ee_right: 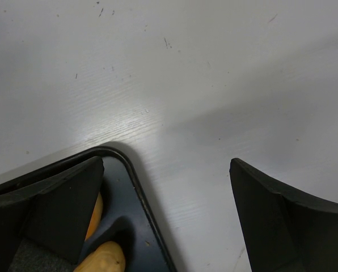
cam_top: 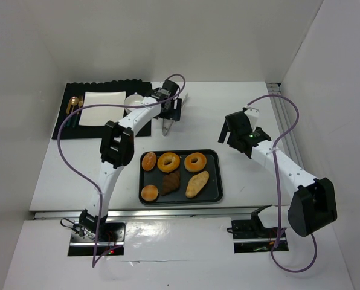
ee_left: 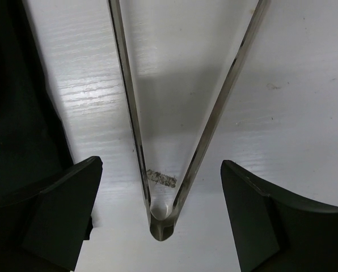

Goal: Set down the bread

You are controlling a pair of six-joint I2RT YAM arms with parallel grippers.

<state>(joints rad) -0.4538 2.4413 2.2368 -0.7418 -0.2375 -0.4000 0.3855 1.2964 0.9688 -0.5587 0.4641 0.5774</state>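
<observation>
Bread [cam_top: 197, 183] on black tray [cam_top: 218, 178], near arm bases. Likely light, soft, easily crushed (dark croissant probably flakiest). Best taken across middle, gently, with tongs [ee_left: 160, 226]. Left gripper [ee_left: 160, 190] jaws spread fully, straddling tongs' hinge end, not touching them. Right gripper [ee_right: 169, 218] jaws also wide, empty, over tray corner.

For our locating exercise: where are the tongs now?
Top view, left of centre: the tongs lie on the table beyond the tray, between the left gripper's open jaws.
</observation>
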